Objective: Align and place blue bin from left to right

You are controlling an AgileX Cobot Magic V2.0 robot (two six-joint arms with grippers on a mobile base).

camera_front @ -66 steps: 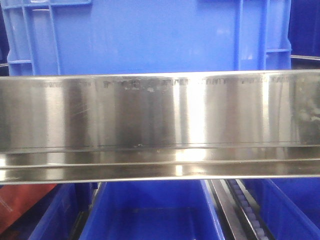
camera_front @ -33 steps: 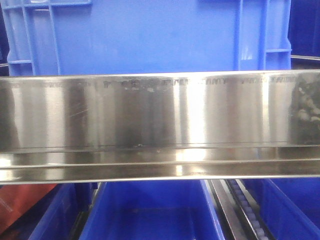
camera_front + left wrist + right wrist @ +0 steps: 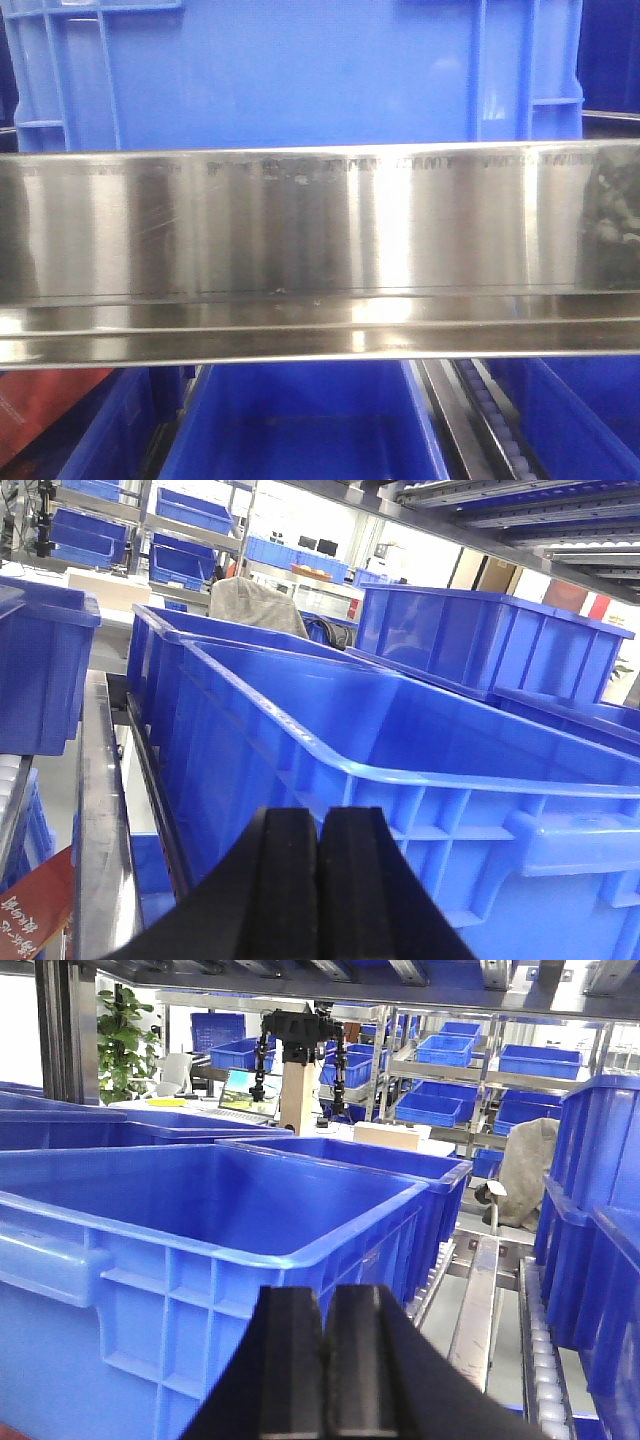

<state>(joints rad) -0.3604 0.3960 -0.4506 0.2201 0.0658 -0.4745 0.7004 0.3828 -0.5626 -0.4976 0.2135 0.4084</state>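
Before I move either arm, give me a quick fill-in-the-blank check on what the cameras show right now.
1. In the front view, a shiny ____ rail crosses below the blue bin.
2. The left claw has its fingers pressed ____, holding nothing.
3. The right claw hangs just outside the bin's near ____.
4. The bin in front of the left claw is ____ inside.

Missing words: metal; shut; wall; empty
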